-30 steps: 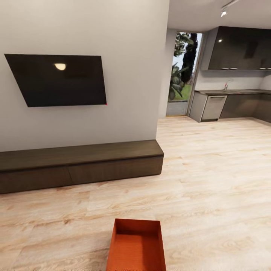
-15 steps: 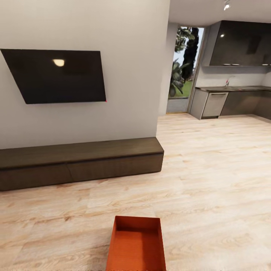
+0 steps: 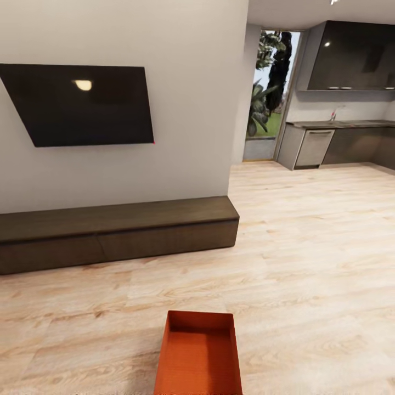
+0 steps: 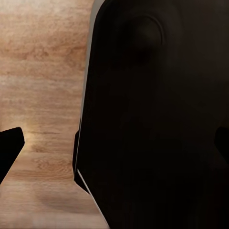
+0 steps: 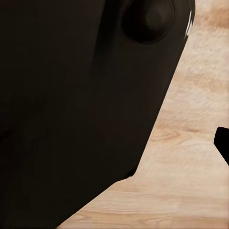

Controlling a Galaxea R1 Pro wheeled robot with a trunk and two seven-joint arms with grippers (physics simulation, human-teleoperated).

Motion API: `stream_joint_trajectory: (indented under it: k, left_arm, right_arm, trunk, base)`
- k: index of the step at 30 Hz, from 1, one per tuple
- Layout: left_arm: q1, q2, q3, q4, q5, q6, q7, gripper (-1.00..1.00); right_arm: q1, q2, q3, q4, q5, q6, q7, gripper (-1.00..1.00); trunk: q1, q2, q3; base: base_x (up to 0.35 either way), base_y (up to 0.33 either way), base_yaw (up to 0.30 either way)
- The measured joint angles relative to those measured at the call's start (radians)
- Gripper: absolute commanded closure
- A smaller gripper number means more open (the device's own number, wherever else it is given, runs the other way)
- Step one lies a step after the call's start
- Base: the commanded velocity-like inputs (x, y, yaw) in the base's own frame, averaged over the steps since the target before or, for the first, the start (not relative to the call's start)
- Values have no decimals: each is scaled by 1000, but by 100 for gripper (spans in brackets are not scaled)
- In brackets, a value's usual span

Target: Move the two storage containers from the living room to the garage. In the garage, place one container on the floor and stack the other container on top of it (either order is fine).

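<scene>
**One orange-red bin on the living-room planks, below the TV wall**

In the head view, a lidless orange-red storage container [image 3: 198, 355] sits on the light wood-plank flooring [image 3: 307, 274] at the bottom centre of the picture, its open top facing up and its near end cut off by the picture's edge. It lies well apart from the dark wood bench [image 3: 118, 233], which runs along the base of a cream wall. A black TV [image 3: 79, 104] hangs on that wall above the bench; its screen carries a small lamp reflection, and no brand or writing can be read on it. Beyond the wall's corner, a kitchen with dark cabinets [image 3: 351, 55] and a glazed door [image 3: 269, 93] showing greenery lie farther back.

Both wrist views are mostly taken up by a dark robot body, with wood planks behind. A dark fingertip [image 4: 9, 150] shows at the edge of the left wrist view and another [image 5: 223, 143] in the right; whether either pair of jaws is parted or closed cannot be told.
</scene>
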Motion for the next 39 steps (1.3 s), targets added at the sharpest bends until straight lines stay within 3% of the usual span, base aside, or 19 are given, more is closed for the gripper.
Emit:
stream_joint_trajectory:
  k: [39]
  left_arm:
    - [0, 0, 0, 0, 0, 0, 0, -100]
  right_arm:
    - [0, -2, 0, 3, 0, 0, 0, -100]
  trunk:
    - [0, 0, -63]
  base:
    - [0, 0, 0]
